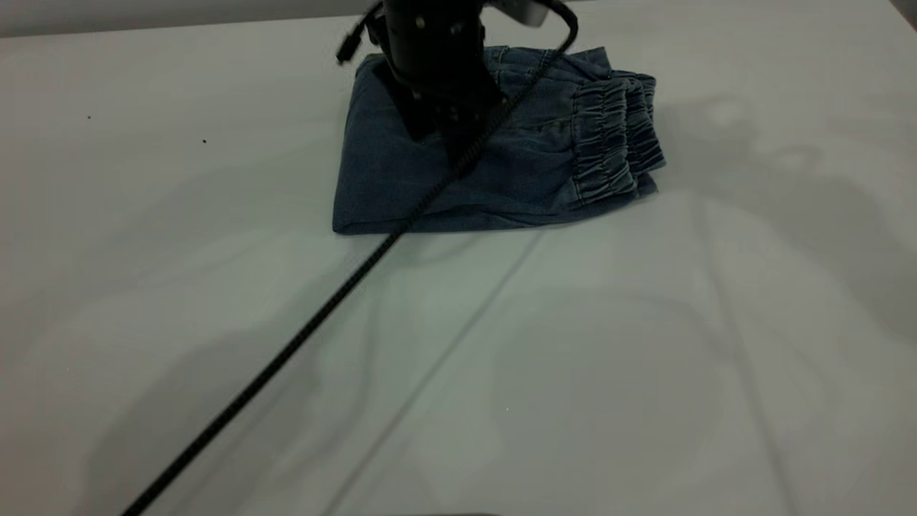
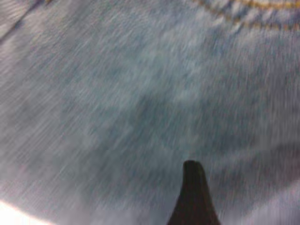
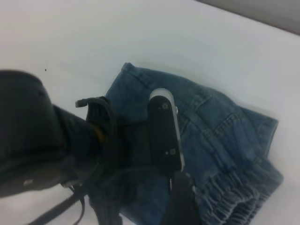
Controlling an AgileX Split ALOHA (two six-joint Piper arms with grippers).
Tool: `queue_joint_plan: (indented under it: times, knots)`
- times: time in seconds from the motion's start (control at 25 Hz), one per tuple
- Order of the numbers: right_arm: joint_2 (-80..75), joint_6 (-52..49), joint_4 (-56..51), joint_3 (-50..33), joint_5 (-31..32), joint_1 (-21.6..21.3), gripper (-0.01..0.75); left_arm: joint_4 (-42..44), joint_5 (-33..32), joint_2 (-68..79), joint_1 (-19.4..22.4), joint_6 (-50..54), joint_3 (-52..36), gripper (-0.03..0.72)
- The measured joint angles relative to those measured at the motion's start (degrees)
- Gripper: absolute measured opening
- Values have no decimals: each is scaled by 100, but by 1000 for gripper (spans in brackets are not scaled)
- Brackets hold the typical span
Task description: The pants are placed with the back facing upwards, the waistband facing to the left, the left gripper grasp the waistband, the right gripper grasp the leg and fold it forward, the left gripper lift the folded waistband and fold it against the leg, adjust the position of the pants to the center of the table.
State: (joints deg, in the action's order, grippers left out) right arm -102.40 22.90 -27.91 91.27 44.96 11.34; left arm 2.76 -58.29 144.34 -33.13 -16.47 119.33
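The pants lie folded into a compact blue denim bundle at the far middle of the table. Their puckered waistband is stacked along the bundle's right edge. The leg is hidden inside the fold. My left gripper comes down from above onto the bundle's left half. Its wrist view is filled with close denim and a line of orange stitching. The right wrist view looks down on the left gripper, the pants and the waistband. My right gripper hangs above that end, outside the exterior view.
A thin black braided cable runs from the left gripper diagonally across the tabletop to the near left corner. The smooth white tabletop has soft shadows in front of the pants. The table's far edge lies just behind the bundle.
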Motion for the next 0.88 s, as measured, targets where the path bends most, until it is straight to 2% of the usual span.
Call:
queue_joint_plan:
  times: [0.12, 0.28, 0.4, 0.68, 0.88]
  knots:
    - [370, 28, 5, 0, 63, 0, 490, 223, -820, 20, 0, 26, 657, 496]
    - [1001, 28, 5, 0, 342, 0, 490, 570, -882, 2, 0, 341, 1534, 496]
    - [1489, -13, 5, 0, 678, 0, 490, 753, -882, -183, 0, 725, 1861, 496]
    - [2801, -284, 50, 0, 1592, 0, 490, 759, -882, -1313, 0, 1006, 1836, 496]
    - [3951, -633, 327, -15, 2393, 0, 490, 765, -882, -2788, 0, 1165, 1010, 496]
